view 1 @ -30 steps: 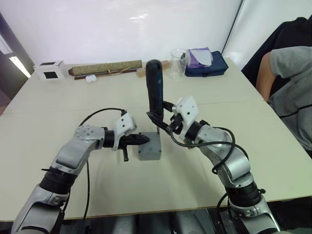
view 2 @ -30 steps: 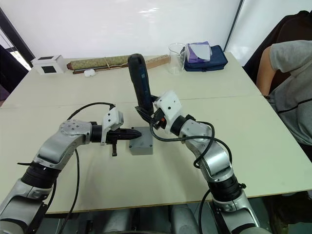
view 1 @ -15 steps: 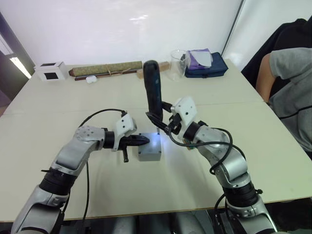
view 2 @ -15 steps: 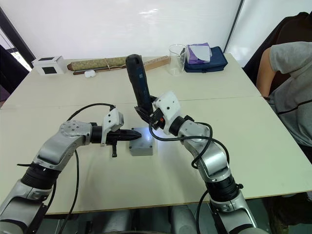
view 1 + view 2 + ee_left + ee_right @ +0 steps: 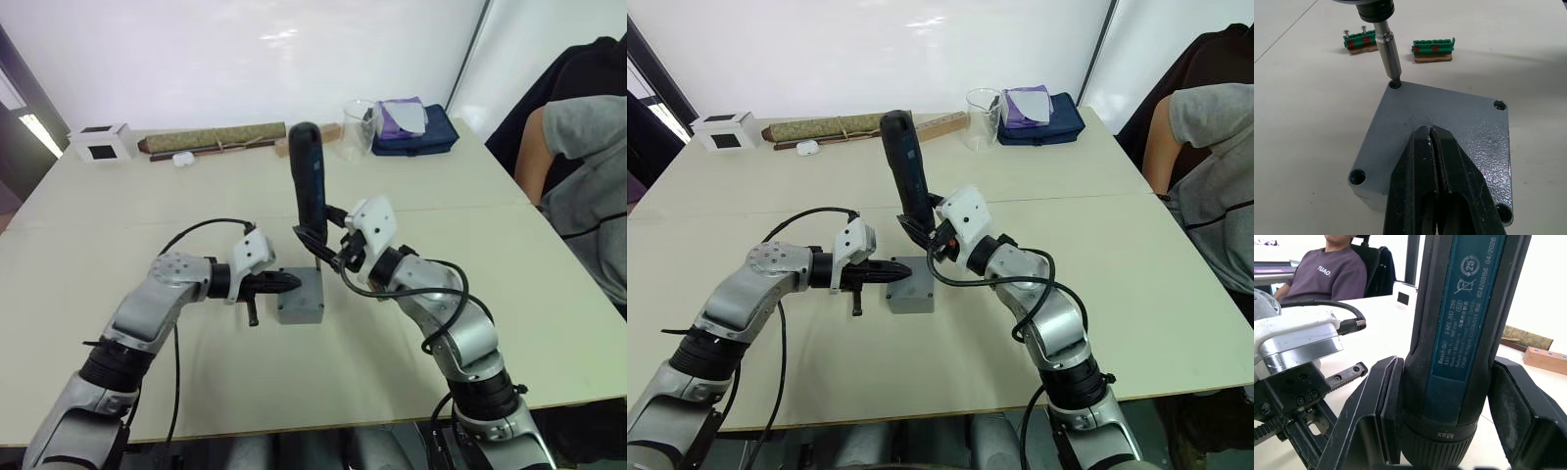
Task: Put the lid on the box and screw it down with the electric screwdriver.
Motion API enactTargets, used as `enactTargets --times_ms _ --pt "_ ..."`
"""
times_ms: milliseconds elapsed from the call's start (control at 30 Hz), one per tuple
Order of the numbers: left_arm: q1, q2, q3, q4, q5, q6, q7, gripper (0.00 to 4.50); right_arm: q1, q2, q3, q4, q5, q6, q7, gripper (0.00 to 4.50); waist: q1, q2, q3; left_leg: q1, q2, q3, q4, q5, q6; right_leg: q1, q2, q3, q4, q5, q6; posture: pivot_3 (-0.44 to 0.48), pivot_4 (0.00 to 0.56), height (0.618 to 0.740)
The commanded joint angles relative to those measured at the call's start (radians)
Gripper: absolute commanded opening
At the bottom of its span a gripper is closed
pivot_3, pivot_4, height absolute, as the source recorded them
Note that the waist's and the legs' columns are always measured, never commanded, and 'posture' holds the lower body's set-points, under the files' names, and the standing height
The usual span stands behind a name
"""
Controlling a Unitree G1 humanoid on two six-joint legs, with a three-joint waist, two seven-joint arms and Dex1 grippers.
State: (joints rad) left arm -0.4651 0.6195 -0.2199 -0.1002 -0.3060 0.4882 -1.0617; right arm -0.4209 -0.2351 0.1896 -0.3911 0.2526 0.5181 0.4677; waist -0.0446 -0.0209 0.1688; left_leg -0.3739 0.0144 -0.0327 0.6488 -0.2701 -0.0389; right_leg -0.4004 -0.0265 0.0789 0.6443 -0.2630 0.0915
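Observation:
The grey box (image 5: 300,305) stands mid-table with the lid (image 5: 1459,122) lying flat on top of it. My left gripper (image 5: 290,281) is shut, and its fingertips (image 5: 1422,142) rest on the lid from the left side. Held nearly upright, the electric screwdriver (image 5: 310,191) has my right gripper (image 5: 327,251) shut on its lower body. Its metal bit (image 5: 1388,51) stands in the lid's far corner hole (image 5: 1395,84). In the right wrist view both fingers (image 5: 1376,416) clamp the tool's barrel (image 5: 1459,333).
Two green terminal strips (image 5: 1433,46) lie just to the right of the box. Along the far edge stand a white cube (image 5: 101,142), a rolled scroll (image 5: 211,137), a glass beaker (image 5: 358,125) and a blue bag (image 5: 411,122). A person (image 5: 588,186) sits at the right.
Half a second ago a white glow lit the box under the tool's tip; it is gone now. The screwdriver has shifted slightly left since a second ago.

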Motion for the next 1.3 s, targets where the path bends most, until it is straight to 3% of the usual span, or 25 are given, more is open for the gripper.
enactTargets --times_ms 33,200,333,433,600,867,1100,1167,1200,1300 --pt "0.02 -0.002 -0.012 -0.003 0.0 0.027 -0.002 0.0 -0.101 0.013 -0.154 -0.101 0.173 0.103 -0.01 2.15 0.0 0.0 0.001 -0.001 0.0 0.0 0.0 0.0 0.0 -0.001 0.0 0.0 0.0 0.0 0.0 0.0 0.15 0.74" --pt "0.021 -0.027 0.061 -0.026 -0.083 0.062 0.009 0.0 -0.334 -0.059 -0.485 -0.105 0.56 0.427 -0.164 2.15 0.002 0.004 0.007 -0.013 0.0 0.0 0.002 0.0 0.0 -0.013 -0.001 0.0 0.003 0.001 0.001 0.0 0.15 0.74" --pt "-0.003 -0.052 0.142 -0.08 -0.15 0.094 0.057 0.0 -0.523 -0.282 -0.706 0.107 0.866 0.847 -0.281 2.15 0.006 0.003 0.009 -0.021 0.001 -0.001 0.0 0.0 0.0 -0.021 -0.003 -0.001 0.004 0.003 0.004 0.0 0.15 0.74" --pt "-0.048 -0.01 0.199 -0.157 -0.337 0.251 -0.029 0.0 -0.477 -0.559 -0.636 0.202 0.746 0.995 -0.225 2.15 0.012 0.002 0.01 -0.029 0.0 -0.001 0.0 0.0 0.0 -0.027 -0.004 -0.002 0.002 0.003 0.004 0.0 0.15 0.74" --pt "-0.06 0.095 0.123 -0.269 -0.32 0.268 -0.091 0.0 -0.311 -0.832 -0.456 0.391 0.792 1.096 -0.131 2.15 0.006 0.005 0.012 -0.035 -0.003 0.001 -0.001 -0.002 0.004 -0.032 -0.003 -0.001 -0.004 0.003 0.004 0.0 0.15 0.74" --pt "-0.034 0.11 0.112 -0.354 -0.33 0.272 -0.046 0.0 -0.237 -0.902 -0.28 0.512 0.659 1.068 -0.007 2.15 -0.008 0.012 0.022 -0.034 0.0 0.003 0.001 -0.003 0.006 -0.033 0.002 0.002 -0.003 0.003 0.005 0.0 0.15 0.74" --pt "-0.008 0.093 0.113 -0.335 -0.319 0.275 0.023 0.0 -0.299 -0.911 -0.035 0.543 0.458 0.92 0.13 2.15 -0.003 0.012 0.022 -0.034 -0.001 0.004 0.009 -0.003 0.006 -0.032 0.001 0.002 0.002 0.003 0.005 0.0 0.15 0.74" --pt "0.002 0.1 0.115 -0.333 -0.319 0.269 0.025 0.0 -0.308 -0.907 -0.017 0.551 0.434 0.915 0.162 3.13 -0.001 0.012 0.023 -0.034 -0.001 0.004 0.009 -0.003 0.006 -0.032 0.001 0.002 0.003 0.003 0.005 0.0 0.15 0.74" --pt "0.003 0.102 0.113 -0.326 -0.313 0.262 0.024 0.0 -0.308 -0.909 -0.006 0.55 0.418 0.906 0.175 3.27 0.0 0.012 0.023 -0.034 -0.001 0.004 0.01 -0.003 0.006 -0.032 0.002 0.002 0.003 0.003 0.005 0.0 0.15 0.74" --pt "0.0 0.096 0.106 -0.301 -0.301 0.249 0.026 0.0 -0.3 -0.921 0.031 0.531 0.356 0.863 0.202 4.33 0.003 0.012 0.023 -0.034 -0.001 0.003 0.012 -0.003 0.006 -0.032 0.001 0.001 0.003 0.003 0.005 0.0 0.15 0.74"
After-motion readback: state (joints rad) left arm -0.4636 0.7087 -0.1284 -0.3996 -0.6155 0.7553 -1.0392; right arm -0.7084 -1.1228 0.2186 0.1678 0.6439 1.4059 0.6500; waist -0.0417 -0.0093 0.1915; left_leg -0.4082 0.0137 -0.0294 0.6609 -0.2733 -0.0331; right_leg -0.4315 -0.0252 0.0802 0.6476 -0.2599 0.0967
